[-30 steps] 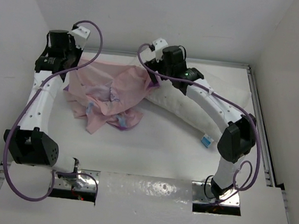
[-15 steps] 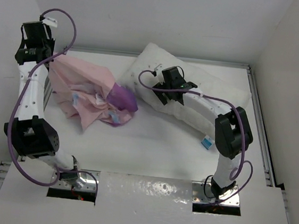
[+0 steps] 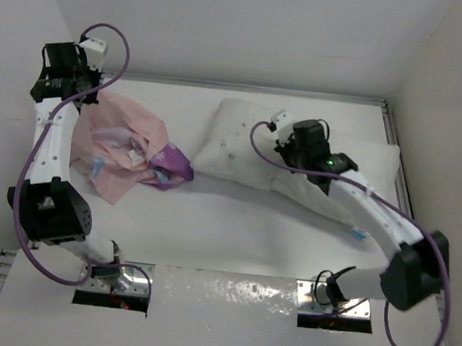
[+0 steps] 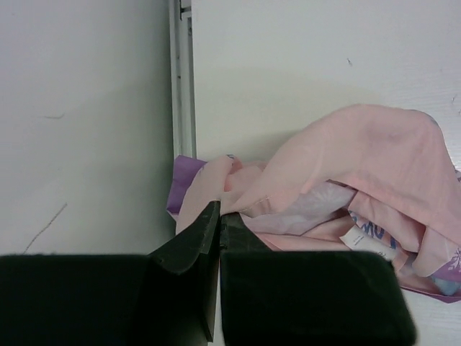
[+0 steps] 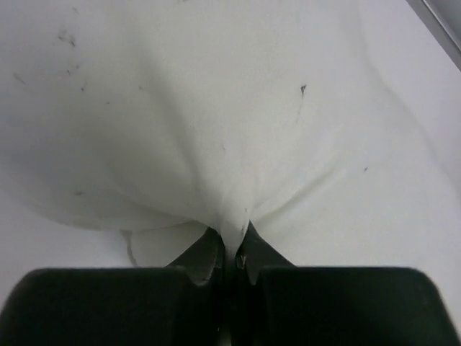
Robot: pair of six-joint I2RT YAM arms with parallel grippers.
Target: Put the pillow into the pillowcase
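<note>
On the left of the top view, your left tool [image 3: 86, 96] is pinched shut on an edge of the pillowcase [image 3: 130, 150]; the left wrist view shows its two fingers pressed tight with pink cloth caught between them, close to the rail at the edge of the desk [image 3: 241, 232]. The pillowcase lies in a crumpled heap at the left; a second ago it was spread wider and reached over to the pillow, and now it has been pulled back into a bunch. I cannot see an open mouth on it; it looks folded on itself.

In the middle, the purple corner of the pillowcase sits just beside the near-left corner of the pillow [image 3: 235, 136]; I cannot tell if they touch.

On the right, your right tool [image 3: 293, 151] is closed on a pinch of the pillow; the right wrist view shows the white cloth gathered into a fold between the fingers. Half a second ago the pillow stood tipped up toward the back wall; now it lies flatter on the desk, and your right arm has swung out to the right.

So the pillow is still all outside the case; I think you need to find the opening and hold it wide before you push the pillow in.
</note>
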